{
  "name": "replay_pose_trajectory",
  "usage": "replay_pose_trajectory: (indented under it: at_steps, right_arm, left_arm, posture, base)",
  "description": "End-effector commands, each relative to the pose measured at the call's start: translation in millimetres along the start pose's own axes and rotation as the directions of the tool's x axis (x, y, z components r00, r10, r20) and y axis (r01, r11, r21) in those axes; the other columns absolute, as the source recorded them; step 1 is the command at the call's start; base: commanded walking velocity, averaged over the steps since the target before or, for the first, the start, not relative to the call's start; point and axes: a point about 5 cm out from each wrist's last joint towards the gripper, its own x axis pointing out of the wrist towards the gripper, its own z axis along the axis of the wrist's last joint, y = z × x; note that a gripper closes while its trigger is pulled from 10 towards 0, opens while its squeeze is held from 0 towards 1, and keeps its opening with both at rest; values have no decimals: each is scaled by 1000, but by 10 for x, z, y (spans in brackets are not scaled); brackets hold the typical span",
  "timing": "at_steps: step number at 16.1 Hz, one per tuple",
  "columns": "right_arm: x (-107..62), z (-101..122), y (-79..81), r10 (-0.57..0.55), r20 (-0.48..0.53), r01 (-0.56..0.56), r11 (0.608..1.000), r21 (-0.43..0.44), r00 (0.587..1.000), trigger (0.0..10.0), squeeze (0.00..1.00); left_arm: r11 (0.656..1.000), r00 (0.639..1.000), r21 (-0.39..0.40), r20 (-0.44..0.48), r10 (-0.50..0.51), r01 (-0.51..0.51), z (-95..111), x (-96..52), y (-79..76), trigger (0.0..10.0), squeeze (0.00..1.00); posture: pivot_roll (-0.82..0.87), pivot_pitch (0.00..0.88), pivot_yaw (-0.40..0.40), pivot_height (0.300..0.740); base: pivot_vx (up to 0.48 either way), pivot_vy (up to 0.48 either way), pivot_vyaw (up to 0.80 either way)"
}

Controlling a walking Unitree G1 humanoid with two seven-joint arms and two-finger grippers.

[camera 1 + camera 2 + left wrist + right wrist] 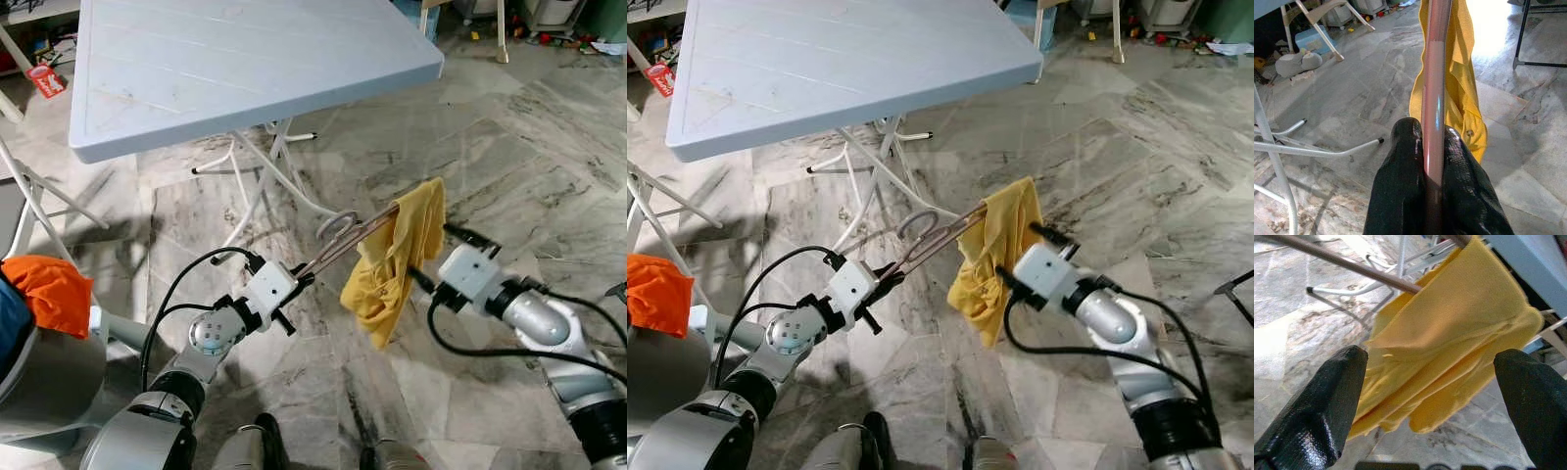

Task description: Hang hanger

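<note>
Marble floor underfoot, folding table [245, 69] beyond. Nearest you, left gripper [306, 272] is clamped tight on the hanger [358, 233], carried in mid-air, yellow garment [397, 257] draped over its far end. Right gripper [1050, 236], fingers spread wide, sits just beside the cloth. Hanger's long axis runs up and away toward the right, hook midway. Step looks like transport; next you need a rail to hook.

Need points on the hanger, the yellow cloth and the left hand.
hanger [340, 227], left eye view, on the metal hook.
yellow cloth [392, 269], left eye view, middle of the draped fabric.
left hand [1432, 161], left wrist view, between the fingertips shut on the hanger's bar.
</note>
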Motion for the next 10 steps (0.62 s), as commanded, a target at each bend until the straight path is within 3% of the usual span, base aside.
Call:
replay_pose_trajectory:
  at_steps: [1,10]
  right_arm:
    - [-9,1,-14,-1,-1,1,1000,-4,1000,10000,0]
    - [-9,1,-14,-1,-1,1,1000,-4,1000,10000,0]
  left_arm:
    - [999,997,18,62,37,-39,85,6,57,0,0]
    - [999,997,18,62,37,-39,85,6,57,0,0]
  posture:
    - [-217,182,45,740]
    - [-217,182,45,740]
  base:
    - [0,0,0]
    - [0,0,0]
